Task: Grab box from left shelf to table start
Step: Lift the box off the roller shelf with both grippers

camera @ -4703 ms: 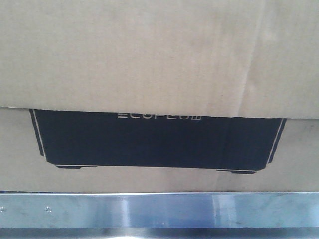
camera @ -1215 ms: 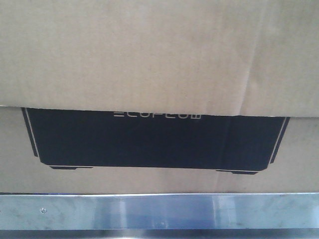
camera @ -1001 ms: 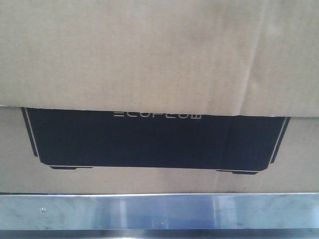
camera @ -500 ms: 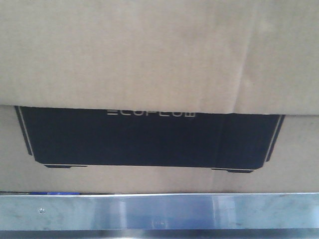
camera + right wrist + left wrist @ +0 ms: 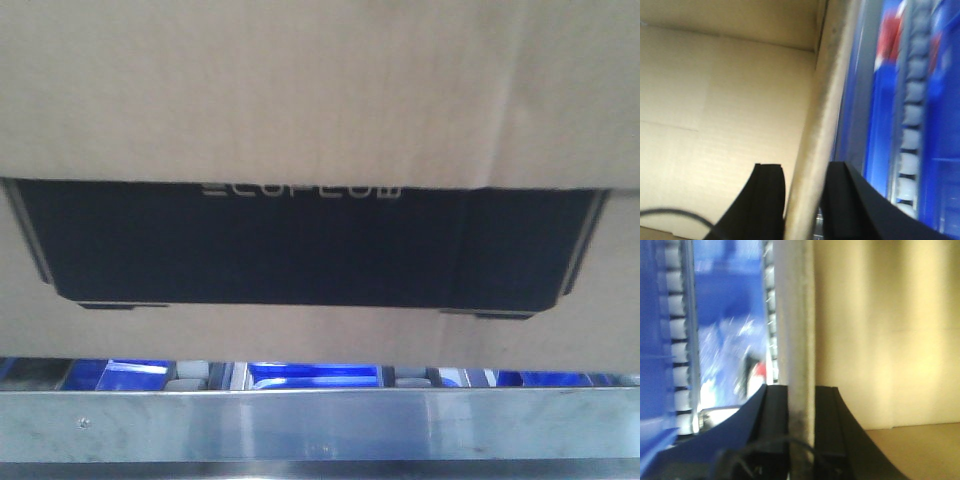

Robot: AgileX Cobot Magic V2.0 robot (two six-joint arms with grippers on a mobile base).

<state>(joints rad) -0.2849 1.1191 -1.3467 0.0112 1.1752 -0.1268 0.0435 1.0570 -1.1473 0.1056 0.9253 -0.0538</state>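
The brown cardboard box (image 5: 320, 90), with its black panel and white ECOFLOW lettering, fills the front view and hangs just above the left shelf's silver rail (image 5: 320, 425). In the left wrist view my left gripper (image 5: 796, 390) is shut on the pale upright edge of the box (image 5: 890, 340), one black finger on each side. My right gripper (image 5: 805, 167) is likewise shut on the box's opposite wall edge, with the box's inner face (image 5: 715, 100) to its left. The table is out of view.
White rollers (image 5: 190, 375) and blue parts (image 5: 310, 375) show in the gap between box bottom and rail. Roller rows run beside each gripper: left (image 5: 677, 315), right (image 5: 912, 115). Red and white items lie blurred beyond them.
The box has risen in the front view and its panel looks larger. A gap has opened under it, uncovering the blue parts and white rollers behind the rail.
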